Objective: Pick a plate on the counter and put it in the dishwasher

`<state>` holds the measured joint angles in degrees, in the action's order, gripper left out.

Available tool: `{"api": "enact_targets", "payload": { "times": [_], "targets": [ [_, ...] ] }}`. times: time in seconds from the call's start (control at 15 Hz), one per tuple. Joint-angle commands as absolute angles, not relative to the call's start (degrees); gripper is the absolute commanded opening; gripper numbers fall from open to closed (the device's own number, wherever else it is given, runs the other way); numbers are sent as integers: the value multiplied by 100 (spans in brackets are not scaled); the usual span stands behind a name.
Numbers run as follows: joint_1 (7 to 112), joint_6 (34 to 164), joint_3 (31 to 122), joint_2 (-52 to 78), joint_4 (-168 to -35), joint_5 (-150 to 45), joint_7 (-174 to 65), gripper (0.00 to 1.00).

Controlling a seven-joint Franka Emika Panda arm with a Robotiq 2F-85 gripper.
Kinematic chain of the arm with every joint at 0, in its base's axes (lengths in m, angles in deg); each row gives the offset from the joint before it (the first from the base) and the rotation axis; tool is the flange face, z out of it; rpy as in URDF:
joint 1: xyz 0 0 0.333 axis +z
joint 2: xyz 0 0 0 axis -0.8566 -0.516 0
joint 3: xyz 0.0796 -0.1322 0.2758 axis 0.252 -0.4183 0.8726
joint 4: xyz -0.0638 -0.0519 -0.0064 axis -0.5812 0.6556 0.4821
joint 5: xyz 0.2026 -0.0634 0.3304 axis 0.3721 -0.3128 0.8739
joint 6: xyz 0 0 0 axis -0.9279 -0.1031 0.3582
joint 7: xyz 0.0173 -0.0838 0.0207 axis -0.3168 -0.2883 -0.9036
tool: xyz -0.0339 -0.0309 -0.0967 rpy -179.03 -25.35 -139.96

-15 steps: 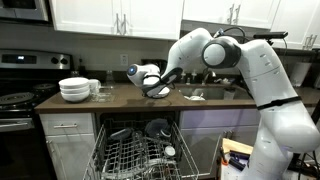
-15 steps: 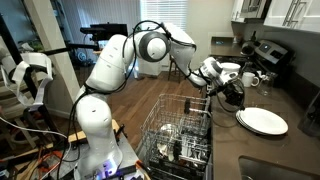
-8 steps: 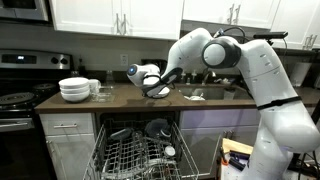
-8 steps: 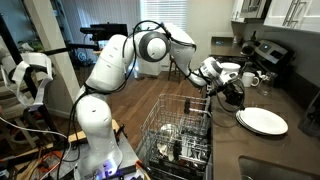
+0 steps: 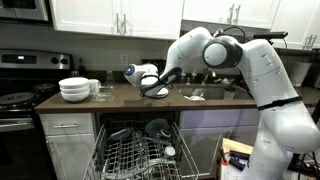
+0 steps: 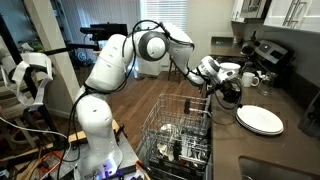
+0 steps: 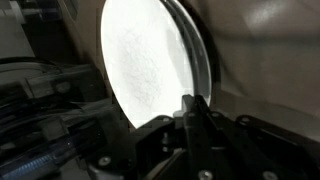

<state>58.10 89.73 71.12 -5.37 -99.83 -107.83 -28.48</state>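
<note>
Jaws pinched shut on the plate [image 7: 150, 70] rim. In wrist view the fingers [image 7: 196, 112] meet at its lower edge, and the white face fills only part of the frame, seen at a slant. In an exterior view the plate [image 6: 261, 121] lies near flat and low at the counter [image 6: 262, 162], with me gripping the rim on the side toward the room. Can't tell if it's touching the surface or just clear of it. Same grip shows in an exterior view, plate [image 5: 158, 91] set back from the counter's front edge. Dishwasher [image 5: 135, 150] is right below that spot, door down. Its rack [image 6: 180, 135] is pulled out, with dark and white dishes already among the prongs. Further along the counter: a stack of white bowls [image 5: 74, 90], well apart from the plate. Past them is the stove [image 5: 18, 100], with white cabinets [image 5: 115, 15] on the wall above.
</note>
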Motion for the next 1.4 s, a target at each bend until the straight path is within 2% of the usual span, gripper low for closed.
{"api": "enact_targets", "payload": {
  "times": [0.0,1.0,1.07,1.13,1.2,1.33],
  "targets": [
    [5922,8768,7117,-426,-10014,-10783,-2836,2],
    [5915,8827,7179,-501,-9939,-10727,-2911,2],
    [5914,8834,7180,-489,-9947,-10727,-2907,7],
    [5914,8834,7181,-486,-9948,-10725,-2909,22],
    [5916,8831,7181,-483,-9945,-10724,-2903,32],
    [5918,8832,7187,-479,-9938,-10724,-2899,39]
  ]
}}
